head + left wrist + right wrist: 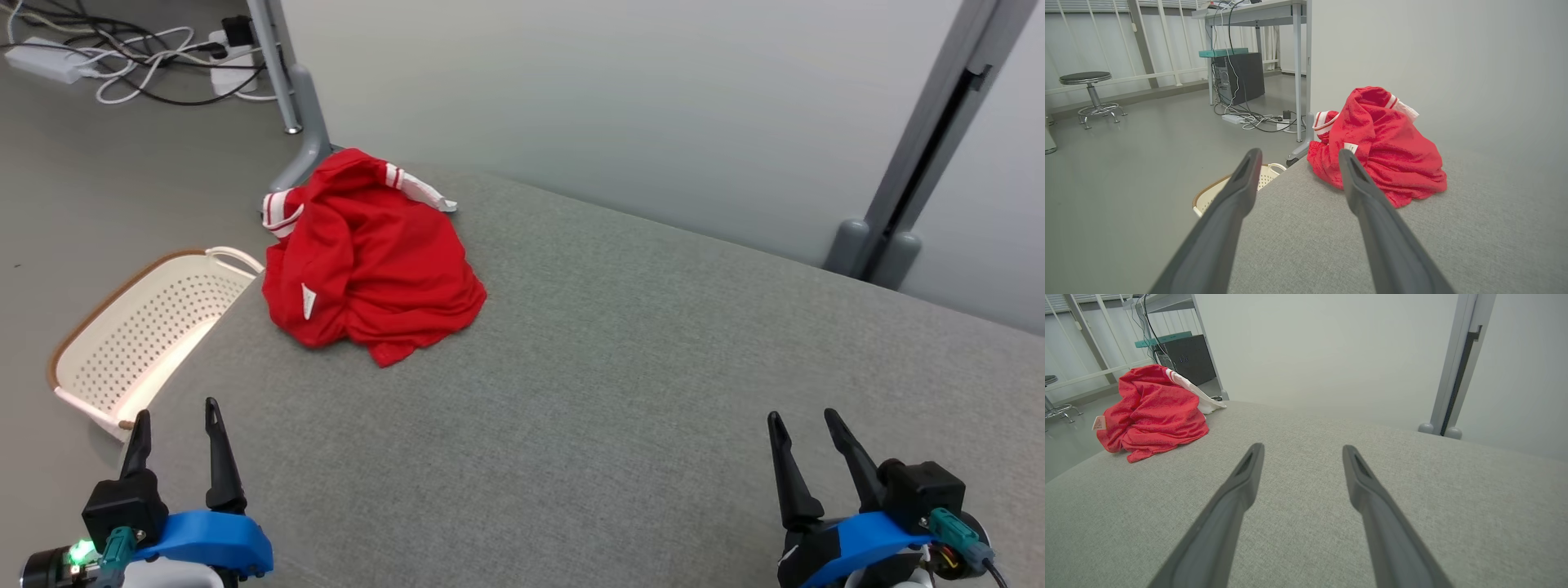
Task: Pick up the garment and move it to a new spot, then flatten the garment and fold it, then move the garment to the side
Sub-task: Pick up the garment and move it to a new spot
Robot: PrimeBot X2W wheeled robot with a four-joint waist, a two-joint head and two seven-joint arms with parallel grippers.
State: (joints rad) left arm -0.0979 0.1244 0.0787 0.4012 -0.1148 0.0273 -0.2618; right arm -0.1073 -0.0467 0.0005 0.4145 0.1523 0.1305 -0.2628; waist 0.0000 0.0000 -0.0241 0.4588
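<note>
Left gripper (pixel 178 407): held well above the near left corner of the table (pixel 620 384), its blue-collared wrist level and its fingers pointing forward. The two fingers are spread wide, with nothing between them.
Right gripper (pixel 800 413): in the same pose at the near right, also well above the cloth. Its jaws are parted and empty, leaning slightly to its own left.
Fingers (pixel 1372 212): long, dark and matte, tapering to narrow tips, each with a slim slot near the end.
Garment (pixel 371 261): ahead of the left gripper and a little to its right, well apart from its tips, and far ahead and to the left of the right gripper. It is a crumpled heap of red fabric with a fine, mesh-like knit. It has white striped bands at its far side and a small white tag (any print on it is too small to read).
Table: covered in grey woven fabric that looks slightly nubby – its edge curves down softly.
Basket (pixel 139 327): ahead of the left gripper, a little to its left and lower, on the floor. It is cream plastic with a rounded shape, walls dotted with holes, a brown rim and a loop handle.
Partition (pixel 612 106): beyond the garment, a smooth pale panel with grey metal posts on rounded feet.
Cables (pixel 147 57): far ahead of the left gripper – black and white cords tangled around white power strips on the smooth grey floor.
</note>
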